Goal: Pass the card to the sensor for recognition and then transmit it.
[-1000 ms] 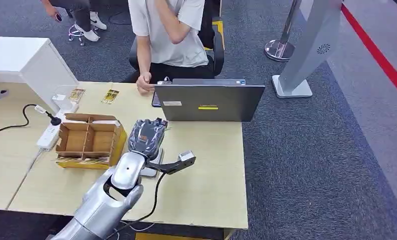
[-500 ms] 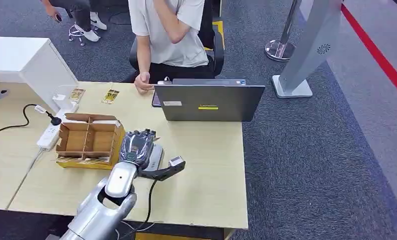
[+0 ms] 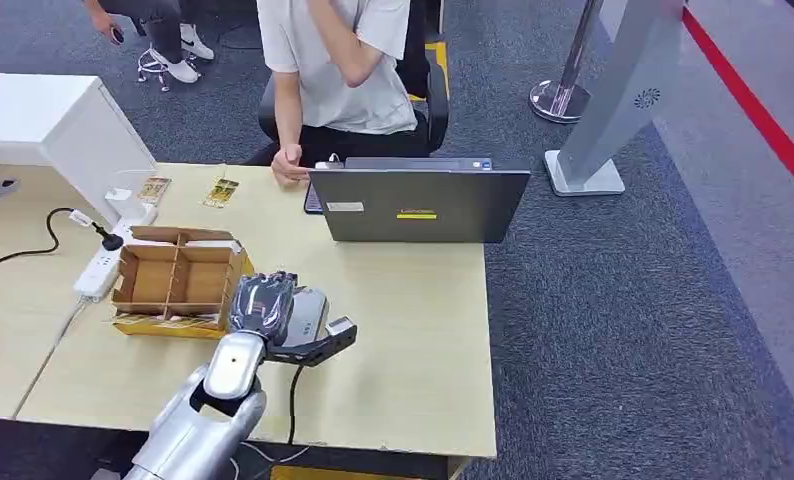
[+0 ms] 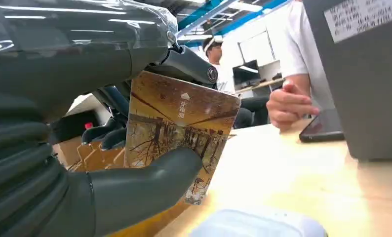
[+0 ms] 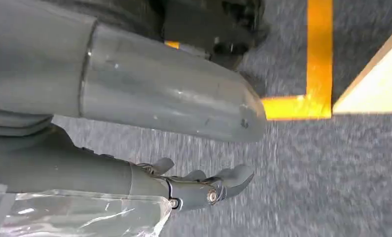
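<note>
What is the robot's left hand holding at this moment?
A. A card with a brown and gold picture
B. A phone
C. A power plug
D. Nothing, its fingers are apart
A: in the left wrist view the left hand grips the card, which has a brown and gold picture, with the thumb pressed across its face, above the wooden table.
</note>
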`<control>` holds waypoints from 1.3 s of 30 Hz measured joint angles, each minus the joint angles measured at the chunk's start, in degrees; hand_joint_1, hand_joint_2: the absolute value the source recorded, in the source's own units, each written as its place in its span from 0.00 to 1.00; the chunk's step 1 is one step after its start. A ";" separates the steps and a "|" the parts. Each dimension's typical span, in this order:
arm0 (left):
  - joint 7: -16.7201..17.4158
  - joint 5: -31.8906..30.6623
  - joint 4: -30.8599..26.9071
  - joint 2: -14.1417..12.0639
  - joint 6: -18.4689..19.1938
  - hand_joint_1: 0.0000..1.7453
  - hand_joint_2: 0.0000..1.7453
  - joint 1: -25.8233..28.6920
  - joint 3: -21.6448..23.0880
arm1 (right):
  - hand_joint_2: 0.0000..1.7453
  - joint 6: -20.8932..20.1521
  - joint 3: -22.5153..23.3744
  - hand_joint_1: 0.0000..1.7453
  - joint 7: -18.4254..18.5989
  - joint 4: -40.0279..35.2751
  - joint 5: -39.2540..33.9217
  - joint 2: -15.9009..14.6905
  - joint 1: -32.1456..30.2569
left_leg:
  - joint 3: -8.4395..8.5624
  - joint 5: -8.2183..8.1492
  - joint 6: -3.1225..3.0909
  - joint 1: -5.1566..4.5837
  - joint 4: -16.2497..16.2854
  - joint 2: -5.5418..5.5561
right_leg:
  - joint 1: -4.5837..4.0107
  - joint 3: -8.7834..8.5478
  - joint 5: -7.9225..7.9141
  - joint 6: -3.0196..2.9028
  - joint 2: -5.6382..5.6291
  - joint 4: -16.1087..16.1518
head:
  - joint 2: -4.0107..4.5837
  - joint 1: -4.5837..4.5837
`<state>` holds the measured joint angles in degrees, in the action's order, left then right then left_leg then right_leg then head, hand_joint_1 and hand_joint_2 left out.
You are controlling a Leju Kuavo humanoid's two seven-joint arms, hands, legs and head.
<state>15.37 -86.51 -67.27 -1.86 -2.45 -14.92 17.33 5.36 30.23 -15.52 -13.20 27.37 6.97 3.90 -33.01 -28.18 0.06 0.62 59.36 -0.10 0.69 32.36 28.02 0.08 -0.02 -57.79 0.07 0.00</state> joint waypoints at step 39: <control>-9.51 4.66 -11.32 -3.00 -23.89 1.00 1.00 -8.11 -8.64 | 0.00 2.51 -2.58 0.00 -2.34 0.26 4.43 2.03 0.59 | 0.00 0.08 0.11 0.03 0.00 0.04 | -0.02 0.03 0.00 -0.01 0.05 -0.10 | 0.00 0.00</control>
<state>5.86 -81.85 -78.60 -4.85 -26.34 -23.03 8.70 7.87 27.65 -17.86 -12.94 31.80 9.01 4.49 -33.01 -28.10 0.16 0.65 59.35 -0.06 0.67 32.39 28.02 0.07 0.03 -57.90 0.07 0.00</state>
